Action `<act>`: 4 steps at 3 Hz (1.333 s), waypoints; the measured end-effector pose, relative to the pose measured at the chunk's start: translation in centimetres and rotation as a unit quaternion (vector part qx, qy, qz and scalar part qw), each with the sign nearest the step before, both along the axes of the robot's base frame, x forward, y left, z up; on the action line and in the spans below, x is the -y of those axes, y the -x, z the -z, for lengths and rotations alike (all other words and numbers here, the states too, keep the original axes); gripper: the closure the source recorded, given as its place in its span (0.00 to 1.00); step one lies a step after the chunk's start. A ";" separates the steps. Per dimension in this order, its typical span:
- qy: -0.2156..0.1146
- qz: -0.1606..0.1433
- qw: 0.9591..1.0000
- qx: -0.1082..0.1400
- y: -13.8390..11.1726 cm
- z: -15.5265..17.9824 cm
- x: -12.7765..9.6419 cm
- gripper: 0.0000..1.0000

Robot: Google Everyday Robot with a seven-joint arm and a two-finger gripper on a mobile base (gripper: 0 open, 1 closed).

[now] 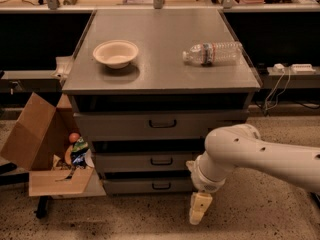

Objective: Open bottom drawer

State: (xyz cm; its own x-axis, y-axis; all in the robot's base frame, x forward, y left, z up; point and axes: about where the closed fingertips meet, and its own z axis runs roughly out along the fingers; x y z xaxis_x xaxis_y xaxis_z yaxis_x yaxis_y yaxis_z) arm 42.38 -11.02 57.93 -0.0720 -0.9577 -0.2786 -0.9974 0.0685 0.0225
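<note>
Claw (199,208) hangs at lower middle of frame, just right of the closed bottom drawer (135,186); can't tell if it's open.

A white robot arm (260,154) reaches in from the right, elbow bent, its cream hand (198,209) hanging low and pointing downward.

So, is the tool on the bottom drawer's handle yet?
No, the tool hangs low at the right end of the bottom drawer, apart from its handle.
</note>
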 end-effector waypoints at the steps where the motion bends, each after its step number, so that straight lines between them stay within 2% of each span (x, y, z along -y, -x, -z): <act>1: -0.002 -0.001 1.000 0.016 -1.6 7.1 0.9 0.00; 2: -0.025 -0.003 0.999 0.023 -2.8 12.6 1.0 0.00; 4: -0.084 -0.023 0.996 0.014 -3.9 21.4 0.0 0.00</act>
